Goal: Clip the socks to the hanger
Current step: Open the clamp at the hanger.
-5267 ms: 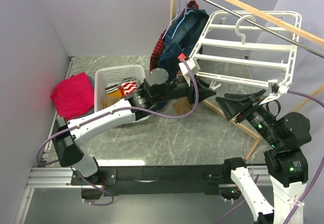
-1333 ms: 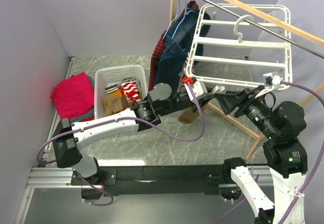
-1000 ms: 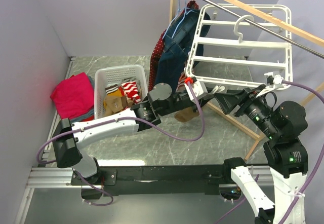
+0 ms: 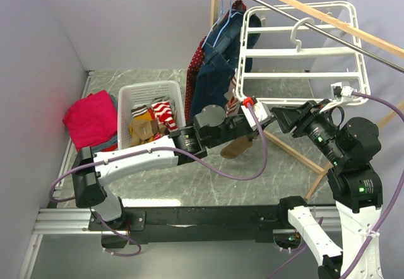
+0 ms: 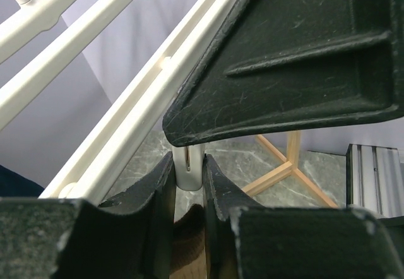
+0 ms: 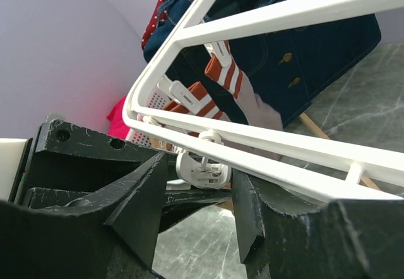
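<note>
Top external: left gripper, pinching a white clip, now nearer the hanger; right gripper closing on a clip, likely to open it for a sock.

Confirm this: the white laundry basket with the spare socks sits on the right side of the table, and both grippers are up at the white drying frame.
One thing is wrong: the top view shows the basket on the left side of the table, next to the pink cloth. The rest holds: the left gripper and right gripper are both up at the drying frame.
</note>
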Controlling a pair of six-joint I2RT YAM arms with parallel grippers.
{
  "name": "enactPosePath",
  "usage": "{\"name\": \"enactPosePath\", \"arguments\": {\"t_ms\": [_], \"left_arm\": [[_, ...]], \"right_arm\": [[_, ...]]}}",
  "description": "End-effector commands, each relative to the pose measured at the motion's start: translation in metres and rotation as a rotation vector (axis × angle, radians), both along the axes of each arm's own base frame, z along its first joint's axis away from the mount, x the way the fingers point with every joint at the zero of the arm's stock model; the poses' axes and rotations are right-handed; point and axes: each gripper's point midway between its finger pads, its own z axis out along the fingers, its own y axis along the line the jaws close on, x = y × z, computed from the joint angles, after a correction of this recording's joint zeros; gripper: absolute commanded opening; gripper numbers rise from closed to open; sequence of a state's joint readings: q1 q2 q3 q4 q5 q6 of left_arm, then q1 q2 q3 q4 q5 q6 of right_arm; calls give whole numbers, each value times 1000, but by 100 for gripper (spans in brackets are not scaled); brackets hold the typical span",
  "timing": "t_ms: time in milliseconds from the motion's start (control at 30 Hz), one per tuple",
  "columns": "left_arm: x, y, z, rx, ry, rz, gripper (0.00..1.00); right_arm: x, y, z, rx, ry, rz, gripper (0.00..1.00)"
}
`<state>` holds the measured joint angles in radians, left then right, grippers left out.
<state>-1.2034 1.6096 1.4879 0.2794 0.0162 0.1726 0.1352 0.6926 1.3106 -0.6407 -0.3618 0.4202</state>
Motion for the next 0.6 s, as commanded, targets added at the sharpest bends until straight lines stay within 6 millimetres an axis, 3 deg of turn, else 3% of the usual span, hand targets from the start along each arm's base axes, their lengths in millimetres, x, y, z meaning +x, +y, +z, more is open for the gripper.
{"name": "enactPosePath", "arguments": {"t_ms": [0,333,567], "left_arm": [[-7,-4,18,-19,-22,-5,5],[-3,-8,15,6,-11,26,4],[-4,-7,15,8,-9,32,6]], "right_arm": [[2,-2,13,-11,-49,-13,51],[3,-7,8,-30,-36,-37,48],[5,-10,3,-49,-22,-55,30]]}}
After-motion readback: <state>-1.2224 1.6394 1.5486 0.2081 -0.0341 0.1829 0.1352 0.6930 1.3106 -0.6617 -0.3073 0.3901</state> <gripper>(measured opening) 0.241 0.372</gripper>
